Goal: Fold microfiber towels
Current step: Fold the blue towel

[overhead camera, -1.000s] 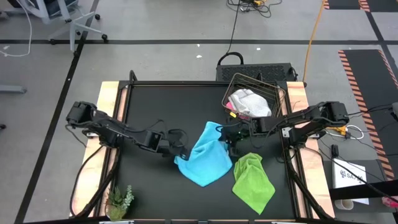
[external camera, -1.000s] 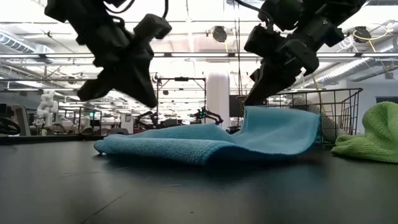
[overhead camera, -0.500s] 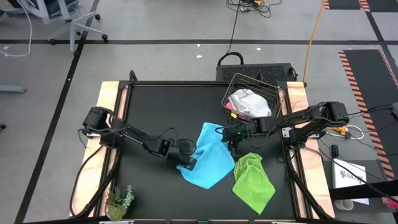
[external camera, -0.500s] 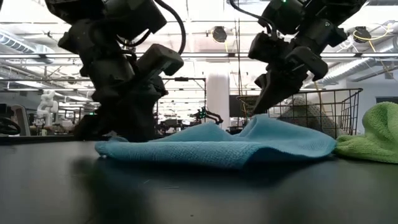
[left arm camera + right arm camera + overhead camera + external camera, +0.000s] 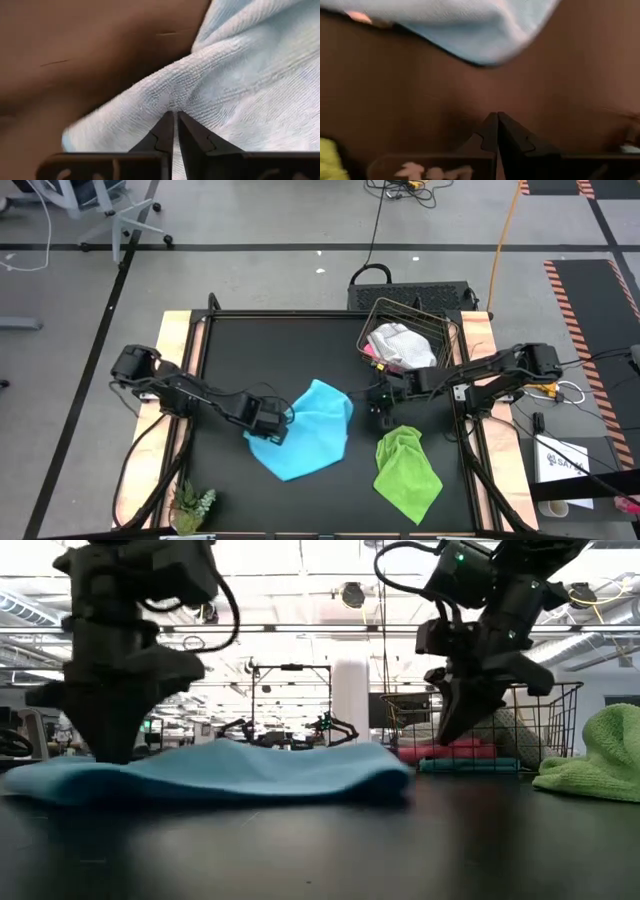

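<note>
Centrally, a light blue microfiber towel lies rumpled and spread on the black table; the left gripper sits at its left edge, fingers shut and pressing on top of the cloth; the right gripper, fingers pressed together and holding nothing, hovers just beside the towel's right corner; a lime green microfiber towel lies crumpled nearby; behind it a wire basket holds a white-grey cloth.

The scene is evenly lit from overhead. In the low view, ceiling lights are blown out. The right wrist view is rendered soft and blurred.
</note>
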You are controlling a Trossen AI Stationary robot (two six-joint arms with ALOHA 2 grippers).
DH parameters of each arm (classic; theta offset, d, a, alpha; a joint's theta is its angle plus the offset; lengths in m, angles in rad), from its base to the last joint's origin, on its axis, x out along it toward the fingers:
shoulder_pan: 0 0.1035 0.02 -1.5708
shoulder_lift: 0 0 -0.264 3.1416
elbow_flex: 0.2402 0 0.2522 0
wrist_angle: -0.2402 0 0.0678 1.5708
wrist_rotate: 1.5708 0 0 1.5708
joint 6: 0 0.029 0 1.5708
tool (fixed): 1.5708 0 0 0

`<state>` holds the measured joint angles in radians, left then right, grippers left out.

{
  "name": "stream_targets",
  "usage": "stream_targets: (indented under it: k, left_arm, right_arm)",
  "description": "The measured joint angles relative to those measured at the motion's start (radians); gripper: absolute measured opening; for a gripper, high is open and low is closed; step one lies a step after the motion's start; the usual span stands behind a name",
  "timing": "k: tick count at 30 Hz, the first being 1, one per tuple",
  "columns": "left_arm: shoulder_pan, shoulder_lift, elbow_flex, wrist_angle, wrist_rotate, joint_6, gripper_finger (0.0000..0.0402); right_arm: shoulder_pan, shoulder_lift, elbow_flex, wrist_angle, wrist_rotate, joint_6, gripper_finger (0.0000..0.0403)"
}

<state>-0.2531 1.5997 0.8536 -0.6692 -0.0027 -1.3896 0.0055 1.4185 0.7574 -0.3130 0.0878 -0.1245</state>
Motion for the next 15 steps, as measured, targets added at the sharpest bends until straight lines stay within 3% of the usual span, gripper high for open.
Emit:
stream_targets:
  k: [7, 12, 15]
  left_arm:
    - [0.0, -0.054, 0.003, 0.049, -0.051, -0.027, 0.0026]
    - [0.0, -0.055, 0.003, 0.142, -0.076, -0.022, 0.0026]
    - [0.0, -0.055, 0.004, 0.167, -0.106, -0.017, 0.0026]
  right_arm:
    - [0.0, -0.073, 0.0, 0.084, 0.035, 0.052, 0.0]
    - [-0.003, -0.059, 0.001, 0.196, -0.11, 0.151, 0.0]
    - [0.012, -0.013, 0.0, 0.193, -0.145, 0.169, 0.0]
